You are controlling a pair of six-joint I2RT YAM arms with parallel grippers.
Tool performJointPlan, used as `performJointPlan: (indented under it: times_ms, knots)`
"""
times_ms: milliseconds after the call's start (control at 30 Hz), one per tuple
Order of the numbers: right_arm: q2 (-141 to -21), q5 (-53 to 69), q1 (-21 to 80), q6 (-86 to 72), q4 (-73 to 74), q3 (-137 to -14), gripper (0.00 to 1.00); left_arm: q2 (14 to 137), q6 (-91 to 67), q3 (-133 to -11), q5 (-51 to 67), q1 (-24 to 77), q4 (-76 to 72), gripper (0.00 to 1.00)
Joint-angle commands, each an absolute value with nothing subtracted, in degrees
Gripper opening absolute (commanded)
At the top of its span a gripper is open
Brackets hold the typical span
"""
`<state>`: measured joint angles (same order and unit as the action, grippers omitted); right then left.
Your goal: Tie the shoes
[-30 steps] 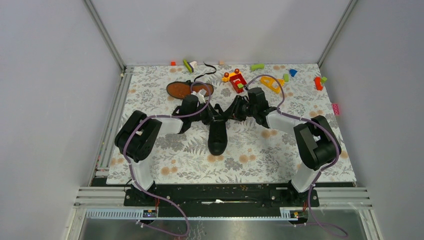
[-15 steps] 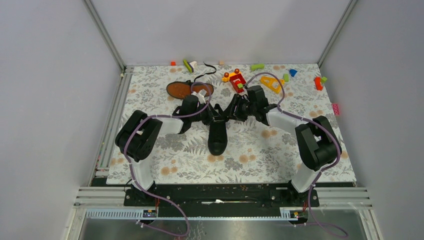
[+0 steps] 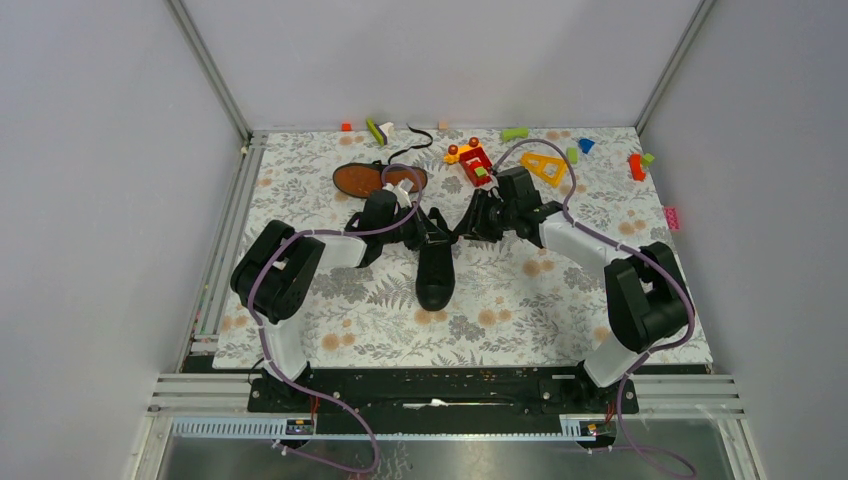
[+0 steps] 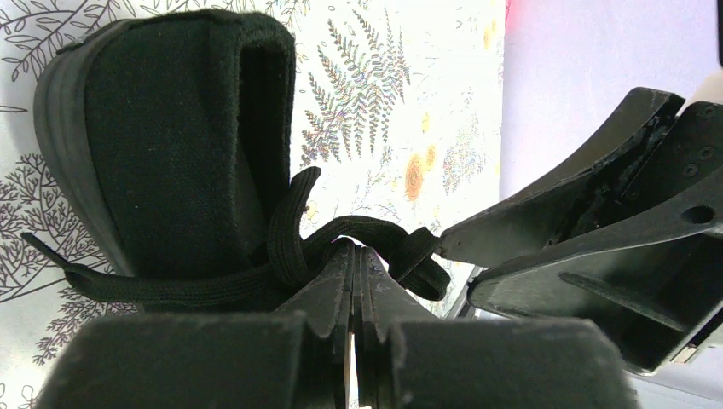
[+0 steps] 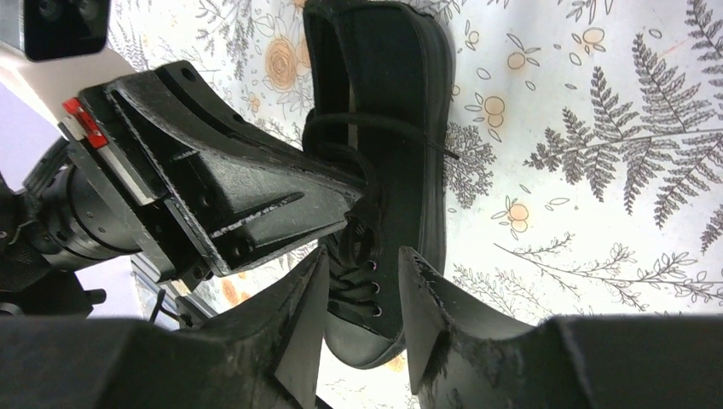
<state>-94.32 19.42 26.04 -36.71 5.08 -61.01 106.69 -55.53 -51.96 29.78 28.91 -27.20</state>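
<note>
One black shoe [image 3: 435, 270] stands upright mid-table, toe toward the arms; it also shows in the left wrist view [image 4: 170, 153] and the right wrist view [image 5: 401, 128]. The other shoe [image 3: 378, 178] lies upside down behind it, orange-brown sole showing. My left gripper [image 3: 425, 232] [image 4: 354, 249] is shut on the black lace [image 4: 367, 228], which loops over its tips at the shoe's opening. My right gripper [image 3: 468, 226] [image 5: 362, 256] is open and empty, its tips by the lace loop in the left wrist view [image 4: 456, 266]. The left gripper's body [image 5: 222, 187] fills the right wrist view's left.
Small toy blocks lie along the far edge: a red-yellow toy [image 3: 472, 160], a yellow triangle [image 3: 543, 167], a green block [image 3: 514, 133], red and green pieces [image 3: 638, 165]. A loose lace [image 3: 415, 143] trails behind the sole-up shoe. Grey walls enclose the floral mat [image 3: 540, 300].
The right arm's elbow has swung right and toward the near edge, and its wrist has shifted slightly back. The left arm and the shoes have not moved.
</note>
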Motion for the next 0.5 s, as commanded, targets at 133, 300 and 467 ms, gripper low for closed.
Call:
performJointPlan:
  times_ms: [133,300,467]
  knots:
    - [-93.31,19.14,28.62,-34.66,9.20,-64.53,0.42,106.78,-55.00,-51.86,31.05,28.65,-29.97,0.00]
    - [-93.85,16.79,29.73,-33.53,11.15,-66.26,0.42,106.70,-54.90,-51.81,31.05,28.65,-29.80,0.00]
    - [-94.91,14.89,30.38,-32.49,13.74,-68.32,0.39,106.70,-54.84,-51.86,31.05,28.65,-29.72,0.00]
